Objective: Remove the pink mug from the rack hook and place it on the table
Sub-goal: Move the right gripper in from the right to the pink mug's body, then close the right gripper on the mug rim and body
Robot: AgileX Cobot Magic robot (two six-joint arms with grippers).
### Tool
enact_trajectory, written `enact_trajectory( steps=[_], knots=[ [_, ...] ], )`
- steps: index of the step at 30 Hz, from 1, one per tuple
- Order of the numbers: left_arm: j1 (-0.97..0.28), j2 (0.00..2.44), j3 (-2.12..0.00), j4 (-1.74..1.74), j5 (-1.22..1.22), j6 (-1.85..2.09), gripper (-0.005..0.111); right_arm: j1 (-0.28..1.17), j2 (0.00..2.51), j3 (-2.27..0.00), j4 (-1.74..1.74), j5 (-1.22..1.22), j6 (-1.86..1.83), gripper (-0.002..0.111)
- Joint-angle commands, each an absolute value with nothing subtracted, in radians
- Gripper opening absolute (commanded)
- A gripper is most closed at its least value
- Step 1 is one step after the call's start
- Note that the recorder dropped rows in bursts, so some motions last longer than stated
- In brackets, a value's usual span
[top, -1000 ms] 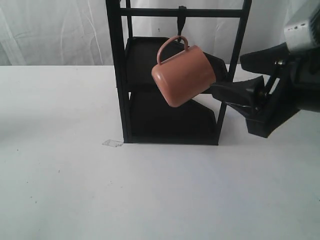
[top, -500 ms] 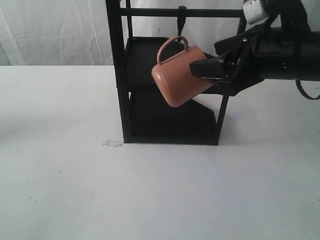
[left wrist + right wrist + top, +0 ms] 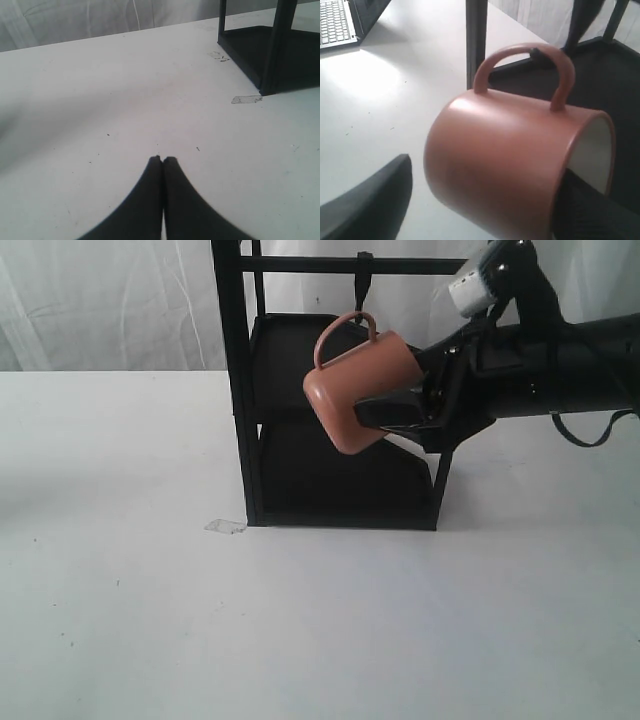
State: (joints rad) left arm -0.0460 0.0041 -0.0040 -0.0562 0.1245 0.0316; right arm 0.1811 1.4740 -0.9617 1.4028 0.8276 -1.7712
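The pink mug [image 3: 362,388] hangs tilted by its loop handle from the rack hook [image 3: 364,285] on the black rack's [image 3: 235,390] top crossbar, above the table [image 3: 300,620]. My right gripper [image 3: 390,390] is open and straddles the mug. One finger [image 3: 385,410] lies across the mug's front without touching it. In the right wrist view the mug [image 3: 510,160] fills the space between the fingers of the right gripper [image 3: 480,210], with the far finger [image 3: 590,210] at its cream mouth. My left gripper [image 3: 163,159] is shut and empty, well above the table, out of the exterior view.
A scrap of clear tape [image 3: 225,526] lies by the rack's front left foot, also in the left wrist view [image 3: 246,99]. The rack's two dark shelves sit behind and below the mug. A laptop [image 3: 337,20] rests on the table far off. White curtain behind.
My right arm has come down a little and moved left from beside the rack, bringing its open fingers around the hanging mug. The mug hangs as before. The left gripper shows no change.
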Motion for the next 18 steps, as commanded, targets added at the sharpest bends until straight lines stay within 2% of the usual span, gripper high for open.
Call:
enact_trajectory(
  steps=[1,9,15,18],
  knots=[
    [-0.041,0.0,0.0,-0.054,0.128,0.026,0.0,0.212,1.479,-0.97,1.394,0.845,-1.768,0.068],
    [-0.041,0.0,0.0,-0.054,0.128,0.026,0.0,0.273,1.502,-0.974,1.39,0.8,-1.773,0.066],
    [-0.041,0.0,0.0,-0.054,0.128,0.026,0.0,0.314,1.541,-1.024,1.389,0.79,-1.768,0.05],
    [-0.041,0.0,0.0,-0.054,0.128,0.026,0.0,0.319,1.548,-1.028,1.397,0.767,-1.768,0.036]
  ],
)
